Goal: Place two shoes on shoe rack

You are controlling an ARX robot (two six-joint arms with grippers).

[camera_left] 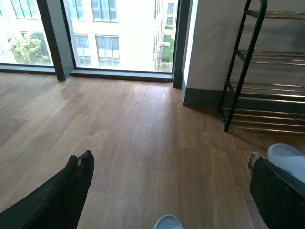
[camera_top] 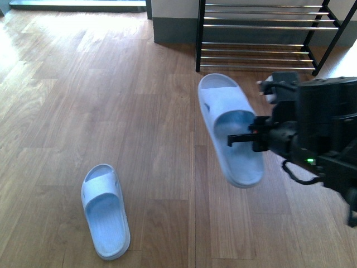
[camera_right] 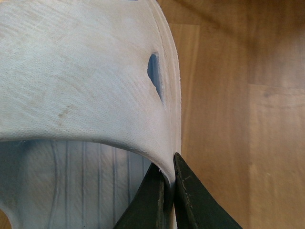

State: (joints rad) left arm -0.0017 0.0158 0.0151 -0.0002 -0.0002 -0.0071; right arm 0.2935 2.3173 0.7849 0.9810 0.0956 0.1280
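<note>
Slipper [camera_top: 223,111], pale blue, ridged footbed, pinched by right pincer [camera_right: 170,168].

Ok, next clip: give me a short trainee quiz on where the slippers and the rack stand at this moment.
1. How many shoes sit on the visible rods of the shoe rack?
2. True or false: the right gripper is shut on the edge of a pale blue slipper, which is held off the floor.
3. Where is the other slipper? A. on the shoe rack. B. flat on the floor. C. also in the right gripper.
Key: 1 zero; 2 true; 3 B.
</note>
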